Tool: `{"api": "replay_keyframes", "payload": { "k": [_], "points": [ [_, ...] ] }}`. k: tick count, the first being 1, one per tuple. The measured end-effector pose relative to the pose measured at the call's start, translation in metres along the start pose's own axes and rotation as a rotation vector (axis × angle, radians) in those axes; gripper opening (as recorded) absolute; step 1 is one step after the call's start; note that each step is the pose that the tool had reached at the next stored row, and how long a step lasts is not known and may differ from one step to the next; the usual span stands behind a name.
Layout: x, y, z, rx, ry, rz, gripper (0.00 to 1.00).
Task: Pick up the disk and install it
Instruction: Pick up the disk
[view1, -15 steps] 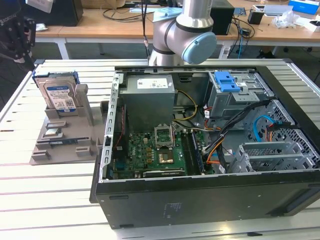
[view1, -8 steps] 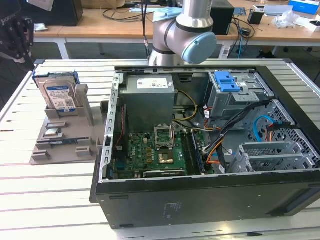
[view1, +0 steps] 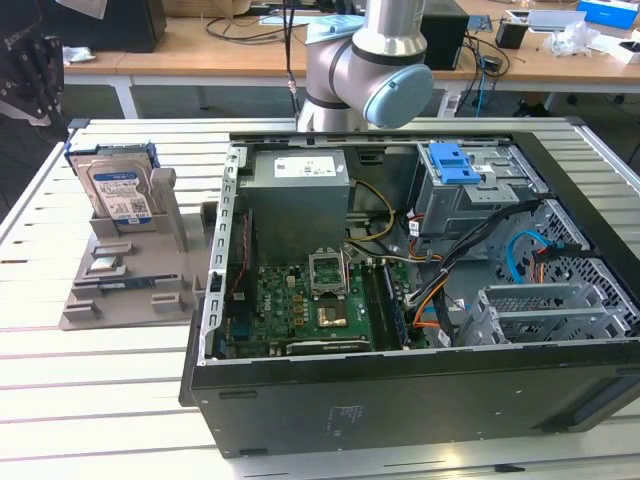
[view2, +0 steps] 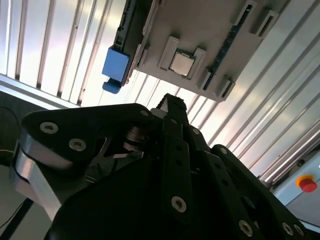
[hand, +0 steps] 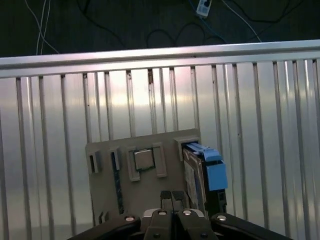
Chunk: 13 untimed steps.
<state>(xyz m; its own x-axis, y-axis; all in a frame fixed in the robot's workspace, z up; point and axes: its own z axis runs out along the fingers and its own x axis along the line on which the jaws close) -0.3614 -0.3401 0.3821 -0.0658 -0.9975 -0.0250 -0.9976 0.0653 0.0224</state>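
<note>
Task at start: disk (view1: 118, 188) stands on edge in grey fixture (view1: 90, 305), approx. 10 o'clock from open PC case (view1: 400, 400), not yet picked or installed; gripper (hand: 172, 196) hangs above fixture, fingertips pressed together w/ nothing between.

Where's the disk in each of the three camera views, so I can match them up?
Exterior view: the disk stands upright in the grey holder, at the exterior view's left of the computer case.
Second wrist view: disk edge-on, blue bracket showing, at one end of the holder.
First wrist view: disk on edge at the holder's end.
Shared landmark: the grey holder.
</note>
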Motion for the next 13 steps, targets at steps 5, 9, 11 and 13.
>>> {"api": "replay_keyframes", "payload": {
  "k": [5, 9, 11, 13],
  "points": [
    [0.0, 0.0, 0.0, -0.0001, 0.0, 0.0, 0.11],
    [0.0, 0.0, 0.0, 0.0, 0.0, 0.0, 0.29],
    [0.0, 0.0, 0.0, -0.0001, 0.0001, 0.0, 0.42],
    [0.0, 0.0, 0.0, -0.0001, 0.0001, -0.001, 0.48]
  ]
}}
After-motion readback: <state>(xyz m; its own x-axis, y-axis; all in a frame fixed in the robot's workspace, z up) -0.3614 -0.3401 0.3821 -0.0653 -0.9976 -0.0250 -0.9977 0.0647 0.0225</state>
